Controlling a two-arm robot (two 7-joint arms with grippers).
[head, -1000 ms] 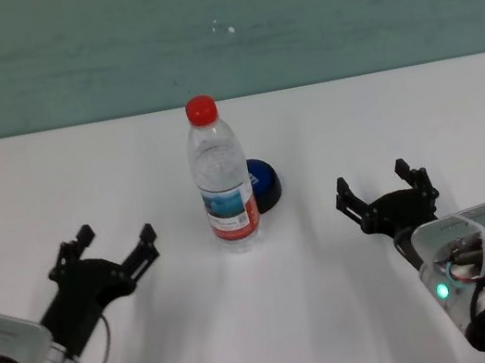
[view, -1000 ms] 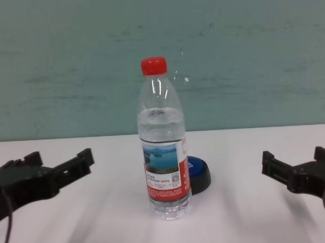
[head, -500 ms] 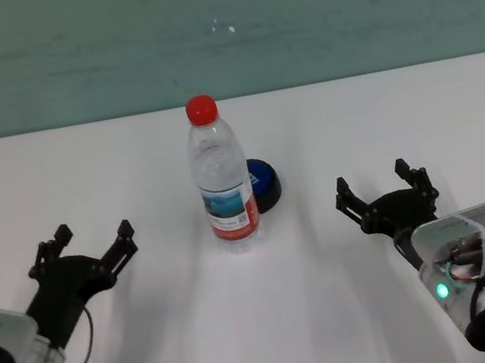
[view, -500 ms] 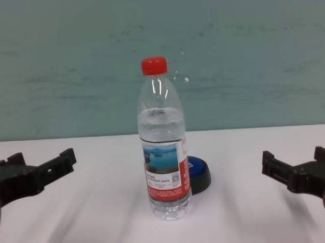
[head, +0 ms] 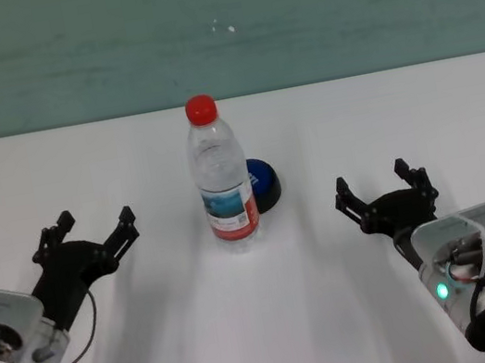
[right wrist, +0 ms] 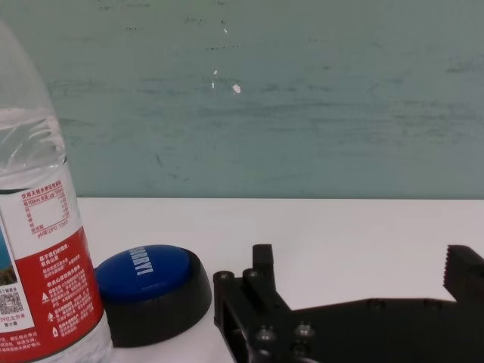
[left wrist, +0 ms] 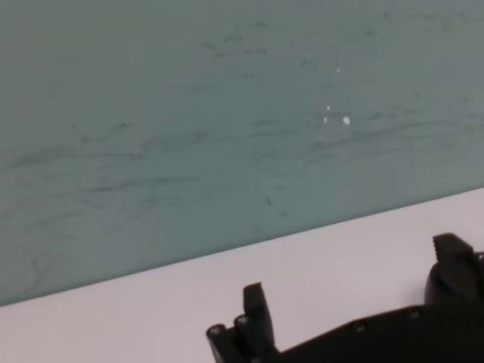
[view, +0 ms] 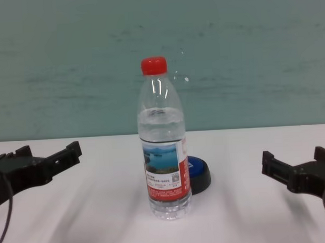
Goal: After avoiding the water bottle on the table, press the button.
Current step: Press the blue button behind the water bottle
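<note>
While both arms sit low at the near side of the table [head: 418,113], each gripper is spread wide with nothing between its fingers: the left gripper [head: 85,232] hovers well to the left of the water bottle [head: 221,178], and the right gripper [head: 383,187] hovers well to its right, both clear of it. From the left wrist camera only the left gripper's black fingertips [left wrist: 253,318], the white tabletop, the teal wall [left wrist: 227,113] and a bit of the button behind the right fingertip show. Further in, near the middle of the table, the bottle stands upright with its red cap [view: 153,65] screwed on; it is clear plastic and nearly full of water, the level sitting up in the shoulder. Its red-and-white label [view: 165,172] carries a blue lake picture, a QR code and small print too fine to read. Just behind the bottle and slightly to its right, touching or almost touching its base, lies the button [right wrist: 153,292], a blue dome on a black base, with small white lettering on top that I cannot make out. Beyond it the table runs to the wall
</note>
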